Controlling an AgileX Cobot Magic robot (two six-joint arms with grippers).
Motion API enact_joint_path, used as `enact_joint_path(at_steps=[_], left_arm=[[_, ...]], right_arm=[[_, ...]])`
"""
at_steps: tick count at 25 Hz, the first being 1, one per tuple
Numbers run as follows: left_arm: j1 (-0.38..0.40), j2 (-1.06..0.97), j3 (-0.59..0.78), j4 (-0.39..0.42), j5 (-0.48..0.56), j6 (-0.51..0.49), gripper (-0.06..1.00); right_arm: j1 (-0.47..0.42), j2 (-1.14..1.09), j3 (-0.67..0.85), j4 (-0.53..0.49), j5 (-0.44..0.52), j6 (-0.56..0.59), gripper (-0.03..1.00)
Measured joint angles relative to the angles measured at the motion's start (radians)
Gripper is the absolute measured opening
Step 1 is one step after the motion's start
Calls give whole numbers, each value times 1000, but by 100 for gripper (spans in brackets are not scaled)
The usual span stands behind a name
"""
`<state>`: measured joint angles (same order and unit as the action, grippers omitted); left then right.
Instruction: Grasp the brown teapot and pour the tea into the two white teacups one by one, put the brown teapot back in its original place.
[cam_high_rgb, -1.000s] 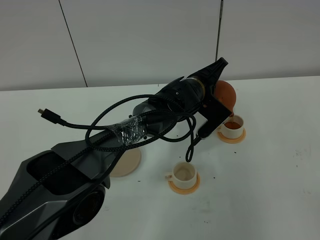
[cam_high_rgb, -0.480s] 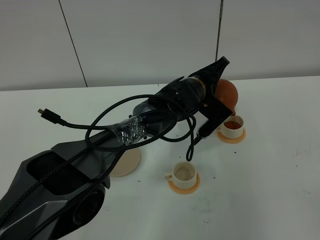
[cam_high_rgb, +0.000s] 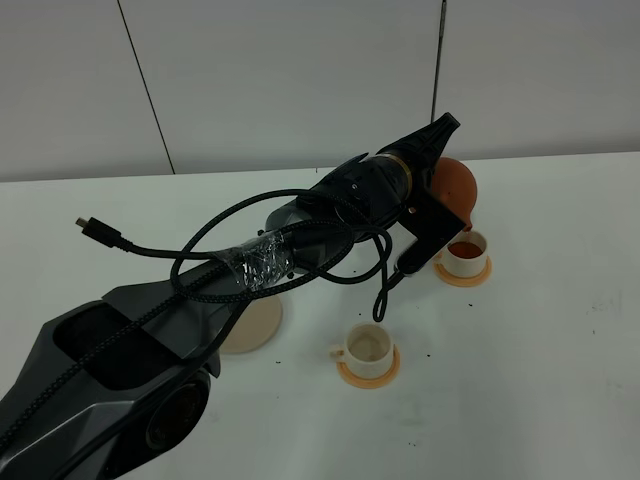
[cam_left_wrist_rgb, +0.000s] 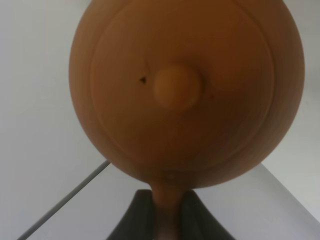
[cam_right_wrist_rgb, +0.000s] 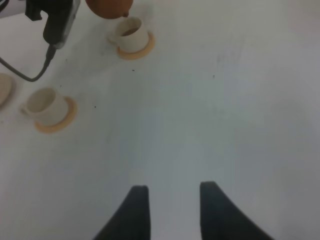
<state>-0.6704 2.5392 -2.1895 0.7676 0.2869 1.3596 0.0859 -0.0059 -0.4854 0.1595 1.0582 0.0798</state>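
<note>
My left gripper (cam_high_rgb: 438, 140) reaches across to the right and is shut on the loop handle of the brown teapot (cam_high_rgb: 456, 188). It holds the teapot tilted, with the spout just above the far white teacup (cam_high_rgb: 466, 253). That cup holds reddish tea. The near white teacup (cam_high_rgb: 367, 346) looks pale inside. In the left wrist view the teapot lid (cam_left_wrist_rgb: 177, 87) fills the frame, and the handle sits between the fingers (cam_left_wrist_rgb: 132, 220). The beige saucer (cam_high_rgb: 258, 325) lies bare, partly behind the arm. My right gripper (cam_right_wrist_rgb: 172, 207) is open and empty over bare table. It does not show in the high view.
Each cup stands on an orange coaster (cam_high_rgb: 371, 372). A loose black cable (cam_high_rgb: 110, 238) loops off the left arm above the table. The right wrist view shows the teapot (cam_right_wrist_rgb: 107, 7), both cups (cam_right_wrist_rgb: 131, 32) (cam_right_wrist_rgb: 44, 103) and white table (cam_right_wrist_rgb: 225, 100).
The thin stream of tea from the spout into the far cup no longer shows. The teapot has tipped back slightly. The right gripper view gives no earlier frame.
</note>
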Motion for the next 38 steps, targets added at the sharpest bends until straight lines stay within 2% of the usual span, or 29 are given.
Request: enact_joint_path(at_steps=[38], left_arm=[[0, 0, 0, 2, 0, 1, 17]], right_arm=[[0, 0, 0, 0, 0, 0, 24]])
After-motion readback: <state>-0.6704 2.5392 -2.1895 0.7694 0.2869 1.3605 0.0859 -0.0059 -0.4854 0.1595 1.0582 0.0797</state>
